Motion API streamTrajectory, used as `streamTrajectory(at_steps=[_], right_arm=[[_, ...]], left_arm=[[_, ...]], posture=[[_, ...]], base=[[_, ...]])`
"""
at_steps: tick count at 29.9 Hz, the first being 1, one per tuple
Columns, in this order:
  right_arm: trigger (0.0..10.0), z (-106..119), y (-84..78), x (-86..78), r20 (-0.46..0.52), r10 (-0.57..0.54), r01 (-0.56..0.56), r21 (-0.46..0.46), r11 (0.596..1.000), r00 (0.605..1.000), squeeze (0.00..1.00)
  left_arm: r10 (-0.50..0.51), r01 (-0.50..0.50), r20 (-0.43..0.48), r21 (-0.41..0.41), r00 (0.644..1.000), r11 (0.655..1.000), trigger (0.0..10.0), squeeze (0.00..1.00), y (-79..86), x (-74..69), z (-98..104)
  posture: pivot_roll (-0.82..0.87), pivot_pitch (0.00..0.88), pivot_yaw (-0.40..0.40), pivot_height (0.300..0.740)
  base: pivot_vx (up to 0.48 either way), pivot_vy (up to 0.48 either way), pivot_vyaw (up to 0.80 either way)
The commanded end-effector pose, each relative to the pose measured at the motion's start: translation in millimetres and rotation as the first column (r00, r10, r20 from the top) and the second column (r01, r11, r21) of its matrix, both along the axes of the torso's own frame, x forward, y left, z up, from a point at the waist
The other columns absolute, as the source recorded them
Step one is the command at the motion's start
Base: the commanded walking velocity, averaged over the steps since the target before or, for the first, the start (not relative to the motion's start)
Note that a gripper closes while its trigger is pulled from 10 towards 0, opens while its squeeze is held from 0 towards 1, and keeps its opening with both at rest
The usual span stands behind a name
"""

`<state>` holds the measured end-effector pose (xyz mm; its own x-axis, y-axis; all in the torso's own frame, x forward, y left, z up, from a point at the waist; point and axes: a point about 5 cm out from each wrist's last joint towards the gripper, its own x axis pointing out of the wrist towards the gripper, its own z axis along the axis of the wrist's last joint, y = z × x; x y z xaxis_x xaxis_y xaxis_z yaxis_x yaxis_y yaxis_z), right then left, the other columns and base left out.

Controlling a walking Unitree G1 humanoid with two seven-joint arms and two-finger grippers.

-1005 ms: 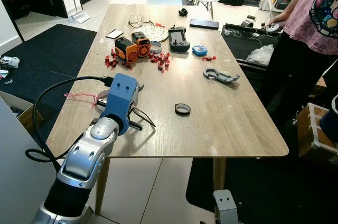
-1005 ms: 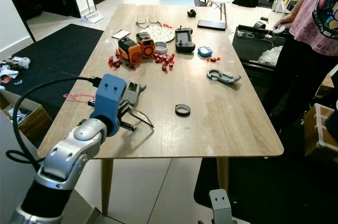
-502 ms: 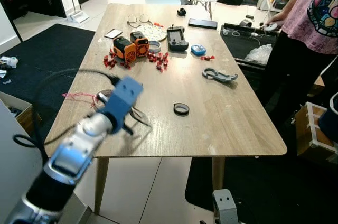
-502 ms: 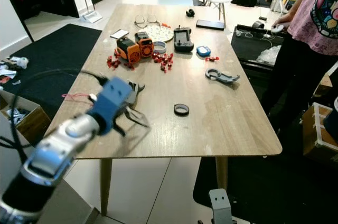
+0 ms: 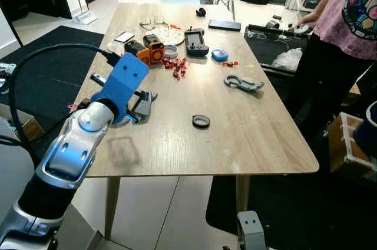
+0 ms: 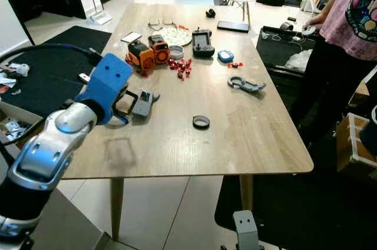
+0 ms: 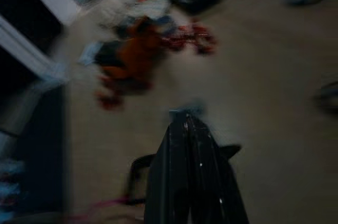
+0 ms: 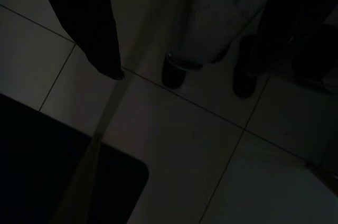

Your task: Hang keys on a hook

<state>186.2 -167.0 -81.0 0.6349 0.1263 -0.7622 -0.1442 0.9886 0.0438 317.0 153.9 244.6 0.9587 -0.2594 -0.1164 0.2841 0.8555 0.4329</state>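
Observation:
My left arm reaches over the table's left side, its blue wrist block [image 5: 122,82] raised above the wood. In the blurred left wrist view the left gripper [image 7: 181,121] has its black fingers pressed together into one wedge, shut, pointing at a small grey piece [image 5: 142,102] on the table. A black loop [image 7: 136,174] and a pink cord [image 7: 100,209] lie beside the fingers; I cannot tell whether anything is held. The pink cord [image 5: 72,107] sits at the table's left edge. The right gripper [image 8: 195,49] hangs open over dark floor tiles.
On the wooden table [image 5: 247,138] lie a black ring [image 5: 201,121], a grey hook-shaped piece [image 5: 243,84], orange gadgets [image 5: 147,49], red bits, a game controller [image 5: 195,42] and a phone [image 5: 224,25]. A person [image 5: 347,38] stands at the right side. White chairs stand at the far end.
My left arm has lifted and stayed near the table's left side, over the grey piece. The camera has shifted slightly.

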Motion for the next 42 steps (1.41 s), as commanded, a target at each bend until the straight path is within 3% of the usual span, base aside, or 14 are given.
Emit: streamTrajectory(at_steps=[1, 7, 10, 13, 14, 15, 16, 17, 18, 19, 24, 27, 32, 42], right_arm=[[10.0, -2, -0.3, -4.1, -0.016, -0.003, 0.003, -0.004, 1.000, 1.000, 0.00], [10.0, -2, -0.9, -4.4, -0.017, -0.002, 0.002, -0.005, 1.000, 1.000, 0.00], [10.0, -2, -0.4, -4.7, -0.017, -0.007, 0.007, -0.004, 1.000, 1.000, 0.00], [10.0, -2, -1.0, -4.8, -0.016, -0.009, 0.009, -0.003, 1.000, 1.000, 0.00], [10.0, -3, -0.7, -5.0, -0.018, -0.008, 0.008, -0.004, 1.000, 1.000, 0.00], [10.0, -3, -0.7, -5.0, -0.018, -0.008, 0.008, -0.004, 1.000, 1.000, 0.00], [10.0, -3, -1.3, -5.5, -0.019, -0.005, 0.005, -0.005, 1.000, 1.000, 0.00], [10.0, -3, -1.1, -6.1, -0.021, -0.006, 0.006, -0.005, 1.000, 1.000, 0.00], [10.0, -3, -1.1, -6.1, -0.021, -0.006, 0.006, -0.005, 1.000, 1.000, 0.00], [10.0, -3, -1.4, -6.6, -0.023, -0.001, 0.001, -0.006, 1.000, 1.000, 0.00], [10.0, -3, -2.1, -7.2, -0.024, -0.002, 0.002, -0.008, 1.000, 1.000, 0.00], [10.0, -3, -2.2, -6.6, -0.021, -0.010, 0.010, -0.007, 1.000, 1.000, 0.00], [10.0, -3, -2.0, -6.2, -0.021, -0.001, 0.001, -0.008, 1.000, 1.000, 0.00], [10.0, -3, -1.6, -6.8, -0.023, 0.001, -0.001, -0.008, 1.000, 1.000, 0.00]], left_arm=[[-0.064, 0.049, -0.080, -0.172, 0.995, 0.984, 0.0, 0.00, -7.6, -4.0, -2], [-0.026, 0.022, -0.070, -0.063, 0.997, 0.998, 0.0, 0.00, -14.3, -0.3, -4], [-0.286, 0.096, -0.159, -0.702, 0.945, 0.706, 0.0, 0.00, -36.4, -4.1, 1], [-0.216, 0.083, -0.182, -0.550, 0.959, 0.831, 0.0, 0.00, -29.0, -1.2, -6], [-0.226, 0.056, -0.149, -0.707, 0.963, 0.705, 0.0, 0.00, -28.2, 1.3, 1], [-0.226, 0.056, -0.149, -0.707, 0.963, 0.705, 0.0, 0.00, -28.2, 1.3, 1], [-0.086, 0.025, -0.139, -0.392, 0.987, 0.919, 0.0, 0.00, -16.9, 4.8, -4], [-0.141, 0.018, -0.127, -0.675, 0.982, 0.738, 0.0, 0.00, -21.6, 6.9, 6], [-0.141, 0.018, -0.127, -0.675, 0.982, 0.738, 0.0, 0.00, -21.6, 6.9, 6], [-0.025, -0.026, -0.115, -0.421, 0.993, 0.906, 0.0, 0.00, -14.8, 8.5, 1], [0.011, -0.095, -0.192, -0.431, 0.981, 0.897, 0.0, 0.00, -9.5, 5.3, -7], [-0.071, -0.101, -0.230, -0.656, 0.971, 0.748, 0.0, 0.00, -12.7, 5.0, -5], [0.051, -0.076, -0.079, -0.359, 0.996, 0.930, 0.0, 0.00, -3.0, 6.5, -4], [-0.012, 0.034, 0.110, -0.201, 0.994, 0.979, 0.0, 0.00, -12.0, -0.5, -1]], posture=[[0.08, 0.068, -0.026, 0.740], [0.08, 0.070, -0.026, 0.740], [0.07, 0.070, -0.021, 0.740], [0.08, 0.069, -0.022, 0.740], [0.08, 0.072, -0.023, 0.740], [0.08, 0.072, -0.023, 0.740], [0.08, 0.070, -0.025, 0.740], [0.08, 0.072, -0.025, 0.740], [0.08, 0.072, -0.025, 0.740], [0.07, 0.073, -0.026, 0.740], [0.07, 0.074, -0.027, 0.740], [0.07, 0.077, -0.028, 0.740], [0.08, 0.075, -0.029, 0.740], [0.08, 0.077, -0.028, 0.740]], base=[[0.000, 0.000, 0.00], [0.000, 0.000, 0.00], [0.000, 0.000, 0.00], [0.000, 0.000, 0.00], [0.000, 0.000, 0.00], [0.000, 0.000, 0.00], [0.000, 0.000, 0.00], [0.000, 0.000, 0.00], [0.000, 0.000, 0.00], [0.000, 0.000, 0.00], [0.000, 0.000, 0.00], [0.000, 0.000, 0.00], [0.000, 0.000, 0.00], [0.000, 0.000, 0.00]])
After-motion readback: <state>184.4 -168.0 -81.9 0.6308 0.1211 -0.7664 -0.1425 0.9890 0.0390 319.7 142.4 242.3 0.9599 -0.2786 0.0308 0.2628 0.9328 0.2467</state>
